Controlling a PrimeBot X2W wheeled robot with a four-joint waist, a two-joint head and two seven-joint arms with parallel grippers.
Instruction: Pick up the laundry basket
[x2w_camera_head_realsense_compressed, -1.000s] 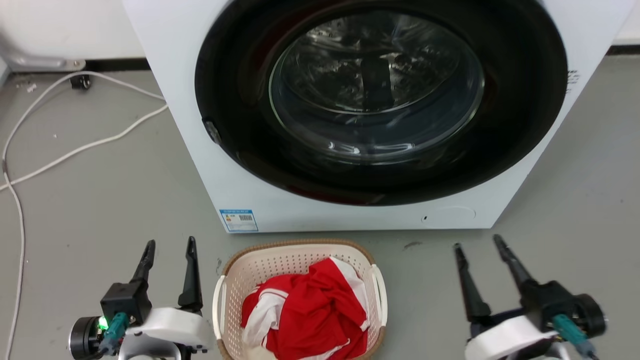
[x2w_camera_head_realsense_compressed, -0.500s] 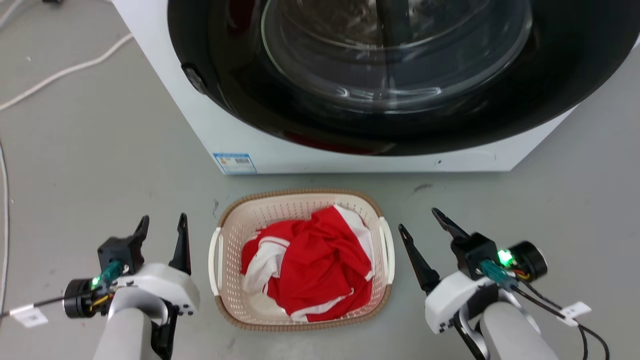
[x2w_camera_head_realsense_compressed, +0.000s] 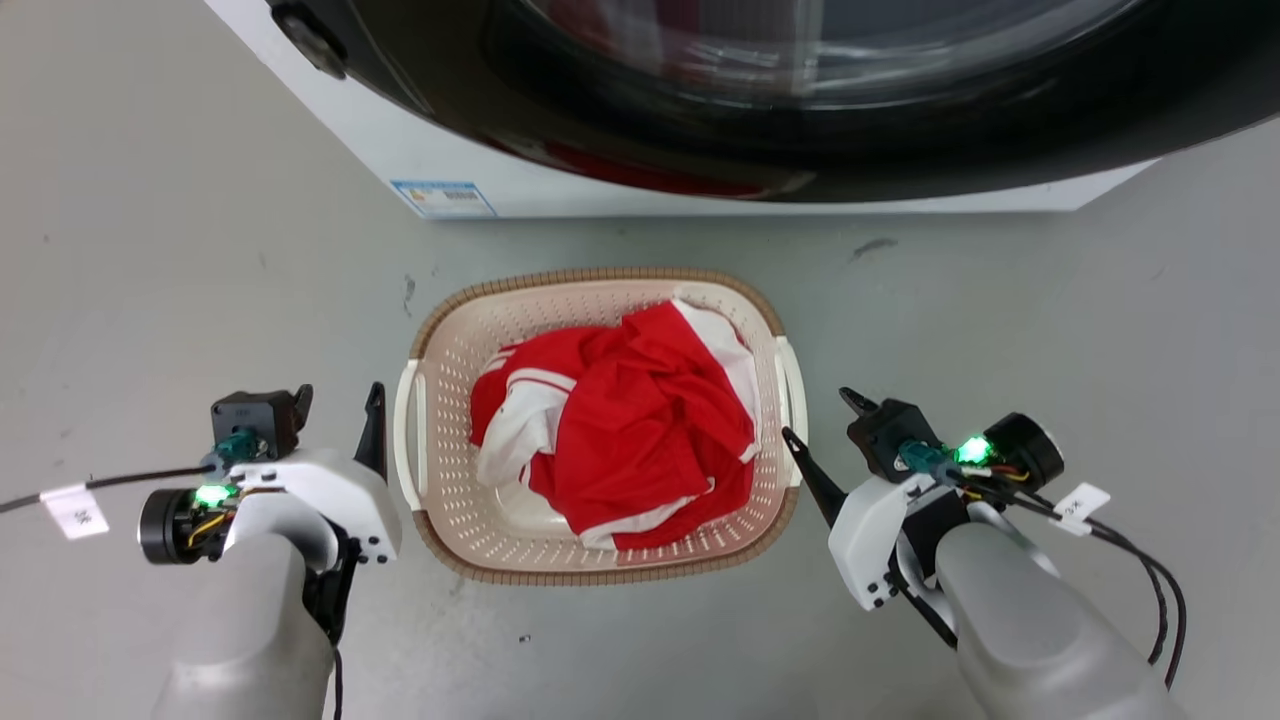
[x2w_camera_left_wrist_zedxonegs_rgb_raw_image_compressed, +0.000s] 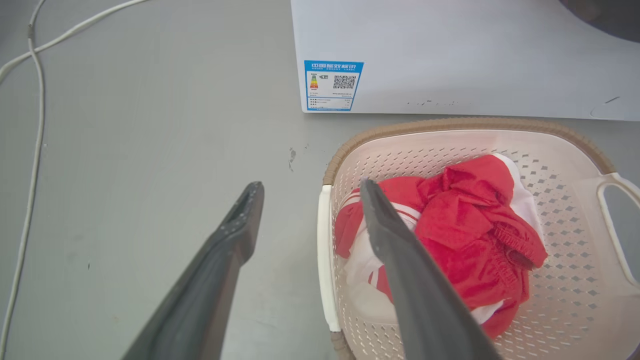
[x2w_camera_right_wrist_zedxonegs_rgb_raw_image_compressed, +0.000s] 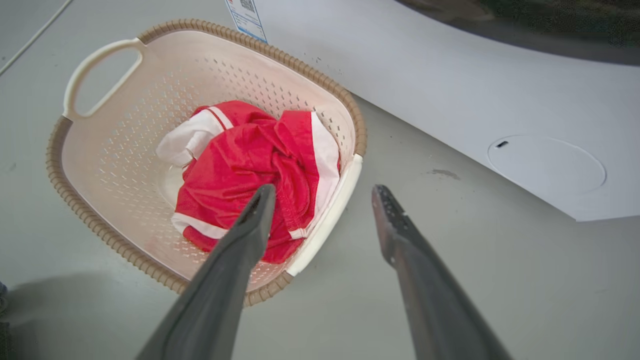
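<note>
Left gripper (x2w_camera_head_realsense_compressed: 340, 395), right gripper (x2w_camera_head_realsense_compressed: 816, 412) drawn nearer laundry basket (x2w_camera_head_realsense_compressed: 600, 275); jaws spread.

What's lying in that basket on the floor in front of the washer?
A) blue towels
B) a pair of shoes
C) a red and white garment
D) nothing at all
C: crumpled red and white clothing lies inside the laundry basket.

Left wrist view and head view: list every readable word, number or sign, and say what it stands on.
"中国能效标识": blue header of the sticker on the washing machine front, at a lower corner.
QR code and small print on that sticker: too small to read.
Left cable tag, white, by the left arm: marks blurred, unreadable.
Right cable tag, white, by the right arm: also unreadable.
</note>
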